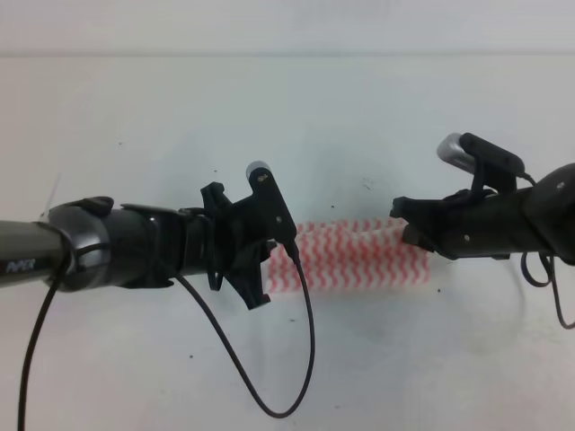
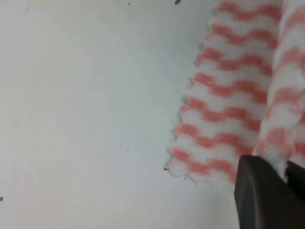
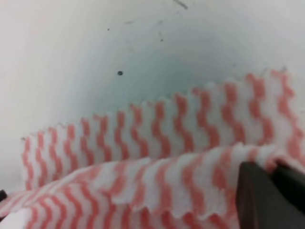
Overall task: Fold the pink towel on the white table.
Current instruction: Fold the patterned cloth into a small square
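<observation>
Lying near the middle of the white table [image 1: 162, 99], the pink towel [image 1: 359, 256] shows in the exterior high view as a narrow striped band stretched between the two arms. The left gripper [image 1: 256, 269] hangs over the towel's left end and hides it; the right gripper [image 1: 415, 226] sits at the towel's right end, touching its upper edge. From this height I cannot tell how either pair of fingers stands. A black cable [image 1: 296, 359] loops down from the left arm, below the towel.

Seen from the left wrist view, the towel [image 2: 224, 100] lies flat on the table [image 2: 86, 119], its scalloped edge toward the bare surface. A raised fold of the towel runs down into the left gripper [image 2: 285, 172], whose dark fingers [image 2: 259, 195] are pinched on it.

From the right wrist view, one layer of the towel [image 3: 157, 133] rests on the table [image 3: 71, 57], and a second layer is lifted in front of it. The right gripper [image 3: 272, 169] is clamped on that lifted edge.
</observation>
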Available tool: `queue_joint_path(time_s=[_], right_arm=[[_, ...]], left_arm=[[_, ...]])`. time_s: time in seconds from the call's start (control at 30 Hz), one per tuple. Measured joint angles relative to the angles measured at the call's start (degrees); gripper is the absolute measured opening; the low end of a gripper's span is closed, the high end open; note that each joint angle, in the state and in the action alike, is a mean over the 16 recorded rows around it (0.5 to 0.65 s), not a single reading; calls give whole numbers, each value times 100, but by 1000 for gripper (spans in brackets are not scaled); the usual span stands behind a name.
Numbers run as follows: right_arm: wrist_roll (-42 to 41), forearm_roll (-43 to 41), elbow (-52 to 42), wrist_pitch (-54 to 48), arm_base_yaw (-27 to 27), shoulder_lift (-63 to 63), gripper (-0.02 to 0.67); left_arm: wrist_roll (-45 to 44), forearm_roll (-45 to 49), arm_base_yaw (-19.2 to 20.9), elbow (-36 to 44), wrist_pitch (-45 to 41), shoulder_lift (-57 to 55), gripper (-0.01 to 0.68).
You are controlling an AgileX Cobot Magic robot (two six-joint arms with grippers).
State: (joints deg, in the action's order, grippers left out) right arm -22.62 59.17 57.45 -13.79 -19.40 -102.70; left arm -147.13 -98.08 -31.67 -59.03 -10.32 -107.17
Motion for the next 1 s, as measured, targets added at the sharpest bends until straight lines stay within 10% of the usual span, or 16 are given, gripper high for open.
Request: queue_joint_path(time_s=[1.0], right_arm=[[0,-32,153,-170,43,-227,-16]], left_arm=[[3,-198,2,0,146,12,-3]])
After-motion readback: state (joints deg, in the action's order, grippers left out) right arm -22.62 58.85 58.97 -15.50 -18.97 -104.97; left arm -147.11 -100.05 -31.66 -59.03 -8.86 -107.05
